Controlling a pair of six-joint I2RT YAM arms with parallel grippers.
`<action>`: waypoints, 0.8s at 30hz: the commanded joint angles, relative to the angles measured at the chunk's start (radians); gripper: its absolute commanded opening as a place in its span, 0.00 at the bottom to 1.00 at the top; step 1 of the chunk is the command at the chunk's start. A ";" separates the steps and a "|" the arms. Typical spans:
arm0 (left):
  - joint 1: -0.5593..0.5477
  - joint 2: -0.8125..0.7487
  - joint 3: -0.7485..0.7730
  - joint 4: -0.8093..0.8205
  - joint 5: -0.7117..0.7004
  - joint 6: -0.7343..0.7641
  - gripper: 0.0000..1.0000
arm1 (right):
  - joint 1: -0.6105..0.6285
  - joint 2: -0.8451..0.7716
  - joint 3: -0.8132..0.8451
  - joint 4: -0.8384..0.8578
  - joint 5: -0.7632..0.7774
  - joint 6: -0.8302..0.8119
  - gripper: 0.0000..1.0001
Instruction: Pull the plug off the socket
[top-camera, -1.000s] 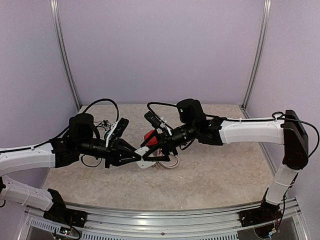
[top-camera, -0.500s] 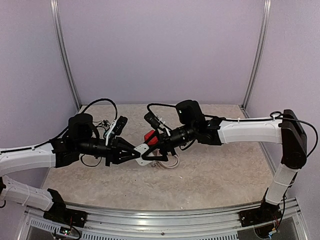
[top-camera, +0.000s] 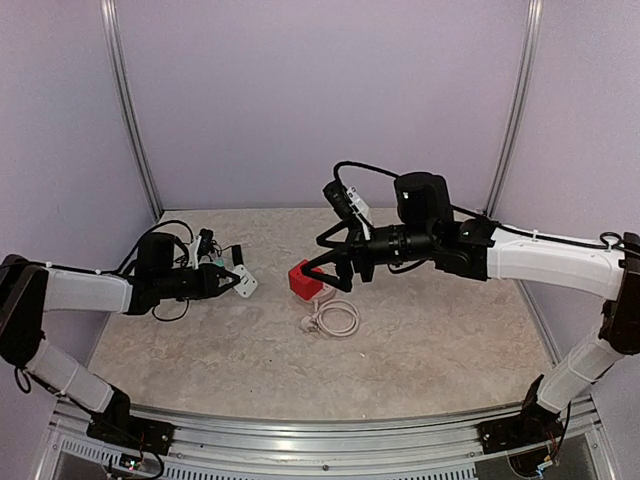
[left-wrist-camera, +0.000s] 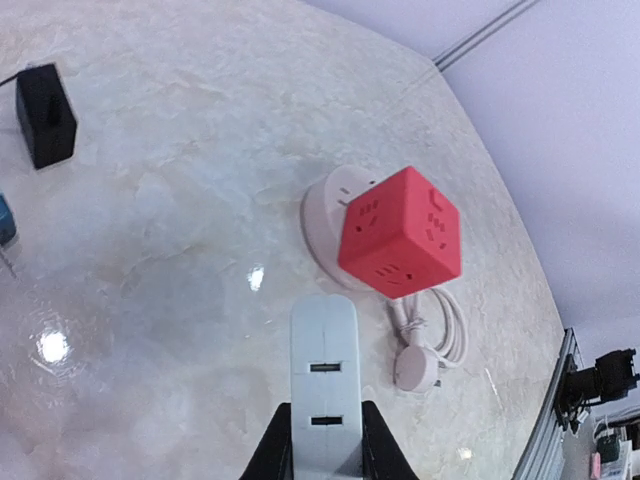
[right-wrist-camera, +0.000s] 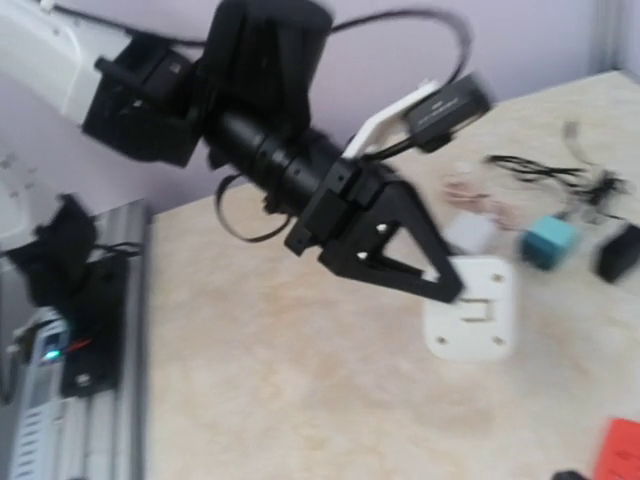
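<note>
The red cube socket (top-camera: 303, 278) stands tilted on the table on its round white base, beside its coiled white cable (top-camera: 337, 320). It also shows in the left wrist view (left-wrist-camera: 400, 235). The white flat plug (top-camera: 244, 284) is apart from the socket, well to its left. My left gripper (top-camera: 228, 283) is shut on the plug, and its fingers pinch the white body (left-wrist-camera: 323, 370) near the bottom edge. My right gripper (top-camera: 322, 266) hangs open just above and right of the socket, holding nothing. In the right wrist view only a red corner (right-wrist-camera: 622, 450) of the socket shows, with the plug (right-wrist-camera: 470, 315) farther off.
A black adapter (left-wrist-camera: 45, 115), a teal block (right-wrist-camera: 550, 240) and thin loose wires (right-wrist-camera: 560, 170) lie at the left rear of the table. The cable's round white end (left-wrist-camera: 415, 368) lies by the socket. A metal rail runs along the table's near edge (top-camera: 300, 440).
My left arm pulled back to the left with the white plug, taking it from my right gripper. My right gripper opened, let go of the plug and rose to the right; the socket rests on the table.
</note>
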 joint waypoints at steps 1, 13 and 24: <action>0.051 0.124 0.003 0.075 -0.026 -0.095 0.00 | -0.035 -0.054 -0.062 0.004 0.113 0.033 1.00; 0.090 0.358 0.097 0.039 -0.079 -0.114 0.12 | -0.268 -0.058 -0.262 0.309 -0.180 0.349 1.00; 0.059 0.285 0.118 -0.053 -0.187 -0.054 0.96 | -0.276 -0.059 -0.248 0.183 -0.106 0.220 1.00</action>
